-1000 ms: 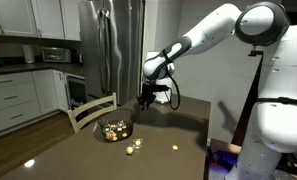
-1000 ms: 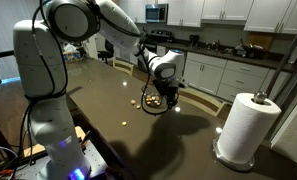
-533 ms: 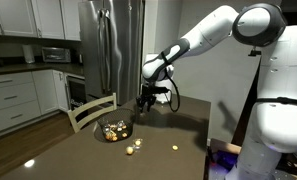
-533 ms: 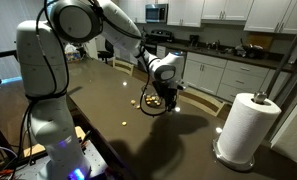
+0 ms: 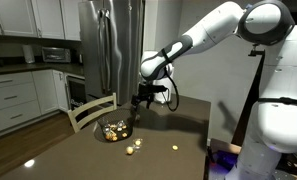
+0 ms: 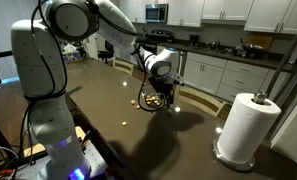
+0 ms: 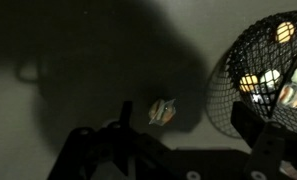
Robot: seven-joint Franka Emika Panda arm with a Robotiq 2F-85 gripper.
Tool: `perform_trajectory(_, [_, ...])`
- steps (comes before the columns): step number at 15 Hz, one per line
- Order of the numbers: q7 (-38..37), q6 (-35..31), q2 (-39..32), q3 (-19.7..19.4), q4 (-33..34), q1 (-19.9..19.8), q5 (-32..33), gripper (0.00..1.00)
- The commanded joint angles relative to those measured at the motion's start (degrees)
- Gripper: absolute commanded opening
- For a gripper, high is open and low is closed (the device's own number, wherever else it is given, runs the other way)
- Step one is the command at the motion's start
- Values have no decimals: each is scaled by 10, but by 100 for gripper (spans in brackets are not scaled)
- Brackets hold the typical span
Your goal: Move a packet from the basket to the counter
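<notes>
In the wrist view a small packet (image 7: 162, 111) lies flat on the dark glossy counter (image 7: 68, 60), free of both fingers. My gripper (image 7: 173, 150) hangs above it, open, its dark fingers (image 7: 83, 150) spread wide on either side. The round wire-mesh basket (image 7: 263, 75) stands just to the right with several packets inside. In both exterior views the gripper (image 5: 143, 98) (image 6: 165, 95) hovers a little above the counter (image 5: 178, 125) (image 6: 98, 110), beside the basket (image 5: 115, 131) (image 6: 151, 103).
Loose packets (image 5: 133, 147) (image 5: 173, 148) lie on the counter in front of the basket. A chair back (image 5: 91, 108) stands at the counter's far edge, before a steel fridge (image 5: 113, 45). A paper towel roll (image 6: 250, 125) stands near one corner.
The jaws have gone from partly open to wide open. The packet now lies loose on the counter and the gripper has risen slightly.
</notes>
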State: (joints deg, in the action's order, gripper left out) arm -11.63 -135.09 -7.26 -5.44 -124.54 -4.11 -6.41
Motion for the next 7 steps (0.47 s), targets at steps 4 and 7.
perform_trajectory(4, [0, 1, 24, 2, -19, -1, 24, 100])
perform_trajectory(7, [0, 1, 34, 2, -28, -1, 26, 100])
